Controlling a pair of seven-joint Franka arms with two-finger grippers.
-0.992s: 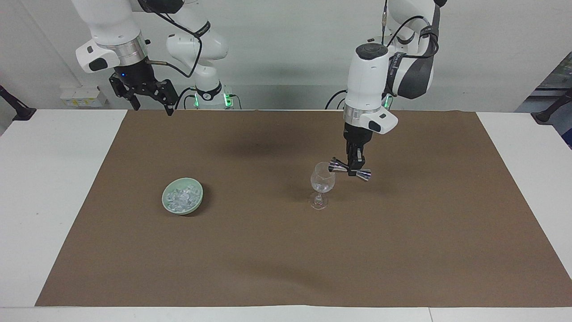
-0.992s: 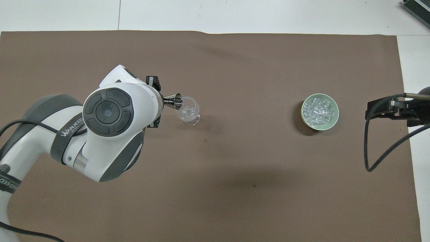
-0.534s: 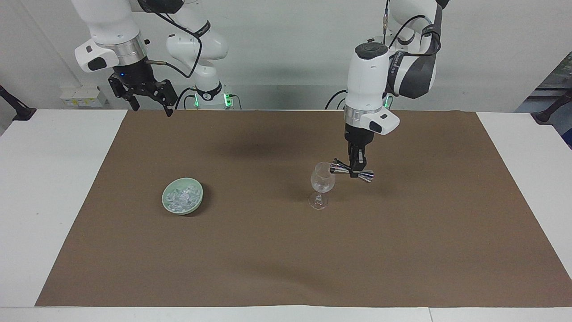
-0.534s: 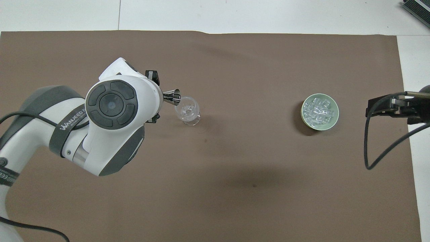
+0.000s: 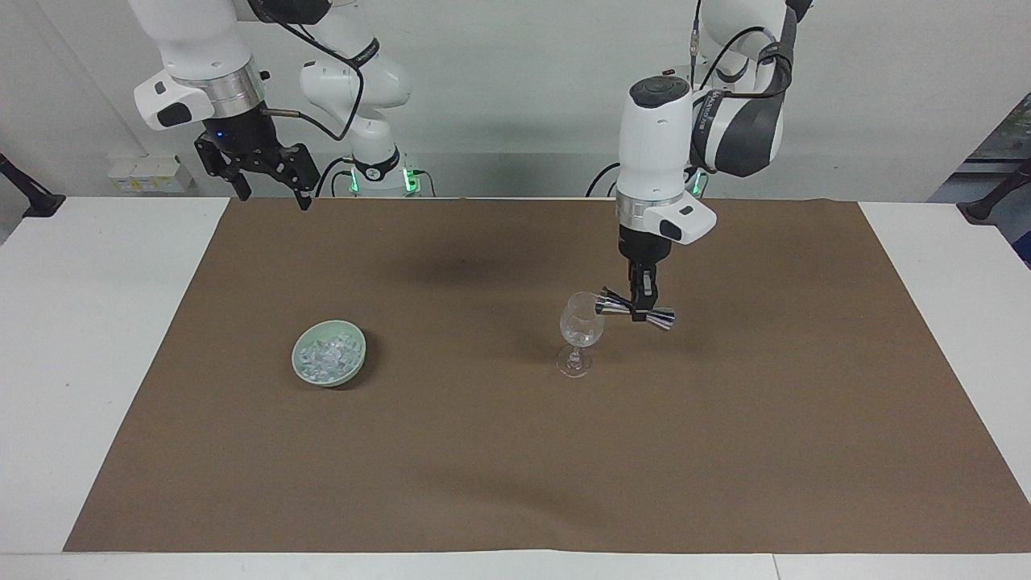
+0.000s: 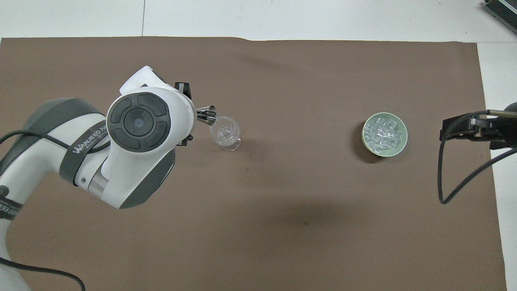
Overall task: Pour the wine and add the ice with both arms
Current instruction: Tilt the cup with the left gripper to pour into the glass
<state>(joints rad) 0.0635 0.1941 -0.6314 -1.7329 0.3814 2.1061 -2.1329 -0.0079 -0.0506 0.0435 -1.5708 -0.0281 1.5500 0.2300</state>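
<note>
The left pincer [image 5: 642,312] is clamped on the waist of a small metal jigger [image 5: 635,309], held on its side over the brown mat, one mouth at the rim of the clear stemmed glass [image 5: 580,332]. The glass stands upright on the mat toward the left arm's end. The right pincer [image 5: 270,189] hangs high with its fingers spread apart and nothing between them, over the mat toward the right arm's end; that arm waits. The ice [image 5: 326,358] lies heaped in a pale green bowl [image 5: 302,351] on the mat, well apart from the glass, toward the right arm's end. The brown mat [image 5: 515,467] covers most of the white tabletop [image 5: 72,362], leaving white strips at both ends. A pale wall rises past the robots.
</note>
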